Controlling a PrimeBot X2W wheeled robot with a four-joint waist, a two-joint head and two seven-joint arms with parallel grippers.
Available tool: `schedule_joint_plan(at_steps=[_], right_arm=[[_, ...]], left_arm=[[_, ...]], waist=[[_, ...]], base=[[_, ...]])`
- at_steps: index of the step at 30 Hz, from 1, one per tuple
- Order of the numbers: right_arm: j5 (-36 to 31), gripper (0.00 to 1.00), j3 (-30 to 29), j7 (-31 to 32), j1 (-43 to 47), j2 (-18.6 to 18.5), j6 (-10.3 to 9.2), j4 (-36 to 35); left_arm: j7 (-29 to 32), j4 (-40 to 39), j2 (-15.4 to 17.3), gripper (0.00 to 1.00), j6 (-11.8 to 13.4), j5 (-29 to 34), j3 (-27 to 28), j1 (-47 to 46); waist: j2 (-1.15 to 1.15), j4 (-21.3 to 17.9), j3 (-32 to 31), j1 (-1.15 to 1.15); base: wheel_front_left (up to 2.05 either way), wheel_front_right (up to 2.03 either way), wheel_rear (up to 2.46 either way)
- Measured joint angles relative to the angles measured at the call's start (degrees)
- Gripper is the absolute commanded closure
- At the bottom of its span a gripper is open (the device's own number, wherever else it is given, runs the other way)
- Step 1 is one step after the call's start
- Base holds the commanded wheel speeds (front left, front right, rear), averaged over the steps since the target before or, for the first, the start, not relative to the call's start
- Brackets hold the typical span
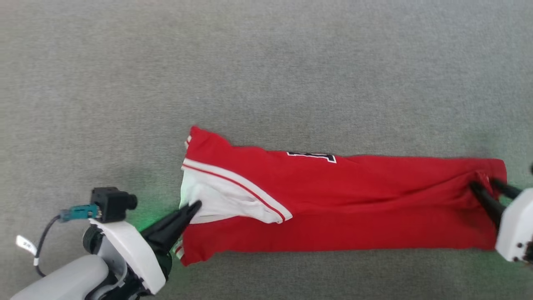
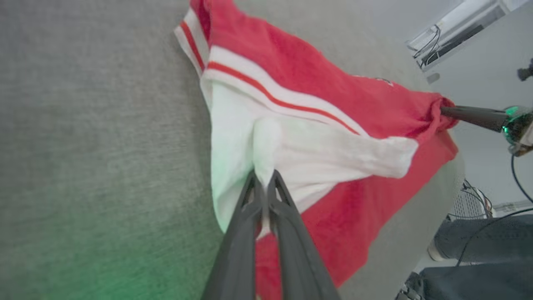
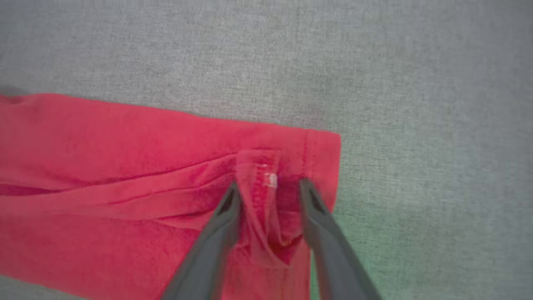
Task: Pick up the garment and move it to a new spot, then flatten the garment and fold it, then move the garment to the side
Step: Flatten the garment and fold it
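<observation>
The lettering (image 1: 311, 156) shows as a black-and-white sliver at the far fold, too little to read. A small white tag (image 3: 270, 180) by the hem is blurred. The garment (image 1: 354, 200) lies on grey cloth (image 1: 266, 62), folded into a long band running left to right, with its sleeve end left and its hem right. The left gripper (image 1: 195, 206) pinches the white sleeve. The right gripper (image 1: 485, 187) has its fingers parted, straddling a ridge of hem.

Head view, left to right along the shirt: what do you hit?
Wrist camera → left gripper → garment (white sleeve, then lettering) → right gripper.
</observation>
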Motion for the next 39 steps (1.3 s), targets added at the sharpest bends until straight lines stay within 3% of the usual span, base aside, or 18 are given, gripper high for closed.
schedule_joint_plan(at_steps=[4, 11, 16, 24, 28, 29, 30, 31, 32, 39], right_arm=[[0.7, 0.0, -3.55, 1.36, 2.07, 0.08, 0.0, -0.85], [1.93, 0.0, -5.98, 3.55, 2.26, 0.9, -0.01, 5.23], [2.68, 0.0, -5.9, 4.66, 0.39, 0.79, -0.01, 9.46], [2.77, 0.0, -5.88, 6.11, -1.29, 0.43, -0.05, 12.79], [2.75, 0.0, -5.98, 6.15, -2.04, 0.65, -0.05, 13.8], [2.72, 0.35, -5.98, 6.31, -2.24, 0.74, -0.05, 14.0], [2.72, 0.58, -5.97, 6.64, -2.41, 0.76, -0.05, 14.16], [2.71, 0.89, -5.92, 6.65, -2.52, 0.78, -0.05, 14.19], [2.71, 1.0, -5.92, 6.65, -2.7, 0.91, -0.05, 14.26], [2.71, 1.0, -6.33, 5.41, -4.36, 2.32, 0.12, 14.91]], left_arm=[[-0.21, -1.19, -2.24, 0.0, 0.0, 1.75, 9.71, 3.79], [-0.24, 1.0, -12.02, 0.0, 0.0, 11.91, 27.4, 13.91], [-0.26, 2.38, -19.28, 0.0, 0.02, 22.14, 37.55, 18.52], [-0.34, 1.03, -27.3, 0.0, 0.03, 41.73, 51.85, 21.89], [-0.34, -0.49, -30.18, 0.0, 0.03, 51.33, 55.56, 23.73], [-0.34, -0.59, -30.52, 0.0, 0.03, 53.33, 55.6, 24.13], [-0.34, -0.75, -31.4, 0.0, 0.02, 54.69, 56.23, 24.34], [-0.34, -1.15, -32.12, 0.0, 0.02, 55.71, 56.7, 24.47], [-0.34, -1.32, -32.28, 0.0, 0.03, 56.87, 56.93, 24.52], [-0.34, -4.13, -34.14, 0.0, 0.02, 60.23, 59.98, 25.11]], waist=[[0.0, 1.43, -0.84, 0.0], [0.0, 4.35, -2.1, 0.0], [0.0, 5.88, -2.68, 0.0], [0.0, 7.67, -2.66, 0.0], [0.0, 7.92, -2.46, 0.0], [0.0, 7.91, -2.44, 0.0], [0.0, 7.93, -2.4, 0.0], [0.0, 7.89, -2.35, 0.0], [0.0, 7.8, -2.3, 0.0], [0.0, 6.38, -1.94, 0.0]], base=[[0.0, 0.0, 0.0], [0.0, 0.0, 0.0], [0.0, 0.0, 0.0], [0.0, 0.0, 0.0], [0.0, 0.0, 0.0], [0.0, 0.0, 0.0], [0.0, 0.0, 0.0], [0.0, 0.0, 0.0], [0.0, 0.0, 0.0], [0.0, 0.0, 0.0]])
